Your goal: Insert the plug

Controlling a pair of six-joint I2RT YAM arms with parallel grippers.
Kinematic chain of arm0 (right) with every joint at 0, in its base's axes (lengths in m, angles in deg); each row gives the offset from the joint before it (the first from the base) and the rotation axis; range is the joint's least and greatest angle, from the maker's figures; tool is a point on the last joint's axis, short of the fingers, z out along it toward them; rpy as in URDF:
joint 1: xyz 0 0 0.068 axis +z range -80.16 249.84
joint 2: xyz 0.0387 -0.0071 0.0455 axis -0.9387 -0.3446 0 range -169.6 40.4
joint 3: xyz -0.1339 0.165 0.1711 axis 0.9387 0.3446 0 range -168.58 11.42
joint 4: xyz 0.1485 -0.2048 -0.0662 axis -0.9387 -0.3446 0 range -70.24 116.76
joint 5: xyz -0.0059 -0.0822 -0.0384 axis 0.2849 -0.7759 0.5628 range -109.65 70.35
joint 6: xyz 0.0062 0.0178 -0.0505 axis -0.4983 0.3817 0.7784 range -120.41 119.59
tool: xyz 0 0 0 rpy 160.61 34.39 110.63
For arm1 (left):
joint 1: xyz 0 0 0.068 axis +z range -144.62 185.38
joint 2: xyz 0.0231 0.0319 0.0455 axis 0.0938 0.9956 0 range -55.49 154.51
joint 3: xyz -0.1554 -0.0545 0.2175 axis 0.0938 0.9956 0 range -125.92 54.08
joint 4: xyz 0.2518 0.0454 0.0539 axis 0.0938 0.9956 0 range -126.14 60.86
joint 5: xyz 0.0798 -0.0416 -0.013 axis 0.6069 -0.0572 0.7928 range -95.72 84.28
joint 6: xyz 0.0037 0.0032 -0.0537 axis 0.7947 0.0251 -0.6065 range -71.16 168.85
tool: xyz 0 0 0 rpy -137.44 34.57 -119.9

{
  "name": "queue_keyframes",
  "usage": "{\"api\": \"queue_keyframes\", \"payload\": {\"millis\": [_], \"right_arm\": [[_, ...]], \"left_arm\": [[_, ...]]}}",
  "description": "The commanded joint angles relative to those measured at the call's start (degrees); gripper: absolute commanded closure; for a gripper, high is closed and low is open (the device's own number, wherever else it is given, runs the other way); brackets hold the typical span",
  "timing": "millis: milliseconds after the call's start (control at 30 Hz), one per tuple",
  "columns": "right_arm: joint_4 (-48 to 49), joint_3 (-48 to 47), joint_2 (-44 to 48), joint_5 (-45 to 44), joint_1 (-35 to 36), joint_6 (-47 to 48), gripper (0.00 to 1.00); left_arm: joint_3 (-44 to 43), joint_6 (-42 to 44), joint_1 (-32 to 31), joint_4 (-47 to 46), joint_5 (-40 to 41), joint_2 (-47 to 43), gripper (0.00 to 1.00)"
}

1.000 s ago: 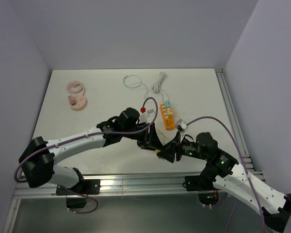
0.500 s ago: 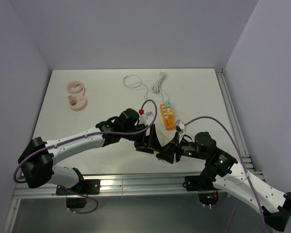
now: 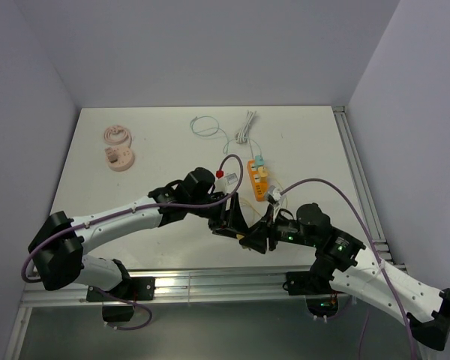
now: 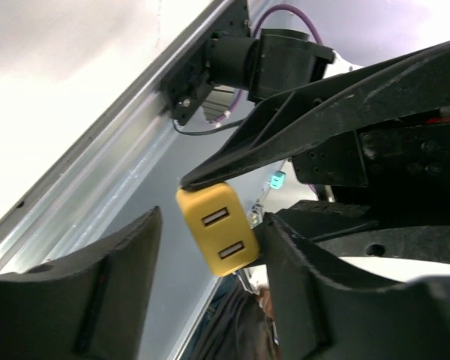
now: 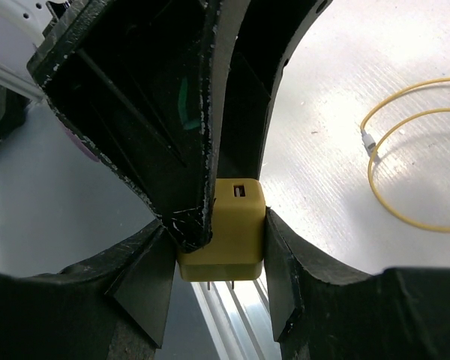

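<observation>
One yellow plug (image 5: pixel 225 221), pinched in right gripper (image 5: pixel 219 244)

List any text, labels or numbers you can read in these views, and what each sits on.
None can be read.
The yellow charger shows two bare ports and no printing.
The orange power strip is too small to read in the top view.

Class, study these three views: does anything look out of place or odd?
Yes. The yellow charger is gripped in mid-air by the right end effector while the open left end effector crowds around it too, well short of the orange power strip.
</observation>
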Motion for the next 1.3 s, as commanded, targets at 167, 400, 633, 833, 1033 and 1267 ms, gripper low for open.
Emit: {"api": "queue_keyframes", "payload": {"millis": [167,400,633,833,1033,1267], "right_arm": [[2.7,-4.0,-4.0,-14.7,2.4,1.8,1.00],[3.3,-4.1,-6.0,-17.9,3.1,1.0,0.72],[1.4,-3.5,-2.5,-19.1,3.3,0.7,0.39],[0.4,-3.3,-0.9,-17.5,3.2,0.1,0.36],[0.4,-3.1,-0.3,-16.3,3.2,-0.1,0.36],[0.8,-2.5,0.7,-15.5,3.3,0.0,0.37]], "left_arm": [[0.4,-3.0,-2.4,-7.9,-11.7,0.1,0.55],[2.5,-6.7,-2.6,-14.3,-12.8,-1.6,1.00],[2.4,-5.1,-2.5,-11.0,-9.9,-4.2,1.00],[2.1,-3.7,-1.6,-7.6,-8.9,-6.0,1.00],[2.8,-2.7,1.2,-5.2,-8.3,-7.8,1.00],[4.3,-3.7,3.8,-4.9,-7.1,-9.5,1.00]]}}
